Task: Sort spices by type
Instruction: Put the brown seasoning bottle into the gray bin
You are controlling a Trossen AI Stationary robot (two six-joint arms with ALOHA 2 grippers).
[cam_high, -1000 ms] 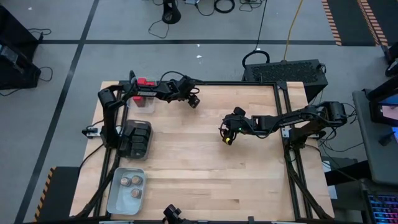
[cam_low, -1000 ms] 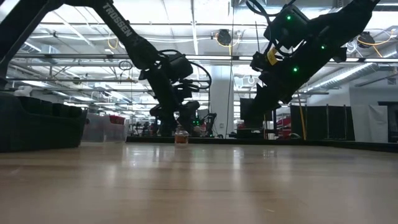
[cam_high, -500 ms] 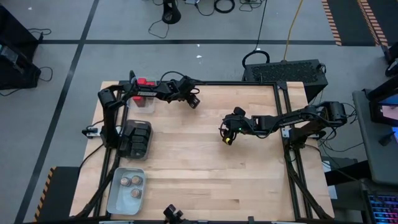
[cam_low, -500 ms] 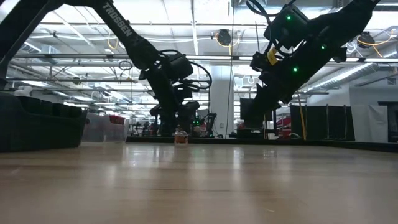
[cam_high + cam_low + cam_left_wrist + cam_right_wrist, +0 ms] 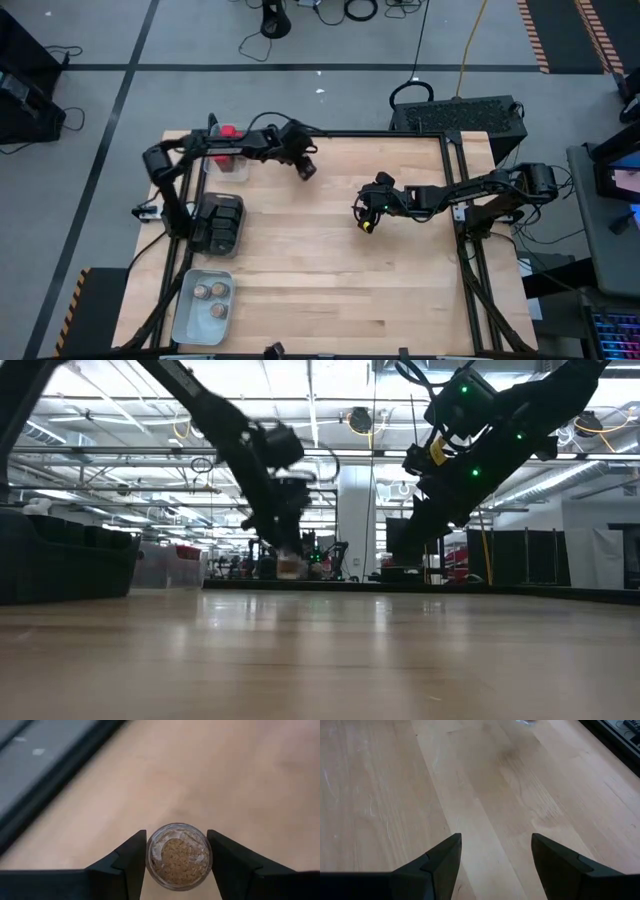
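No legible text, label, brand, number or sign in any current view. Arm housings in the low view blurred or turned away, with no lettering readable. Jar lid in the left wrist view plain and unmarked.

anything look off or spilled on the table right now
Nothing stands out. The left gripper has its jaws closed on a round clear-topped jar, upright, nothing spilled. Three more jars sit in the pale tray. The right gripper hovers open over bare wood.
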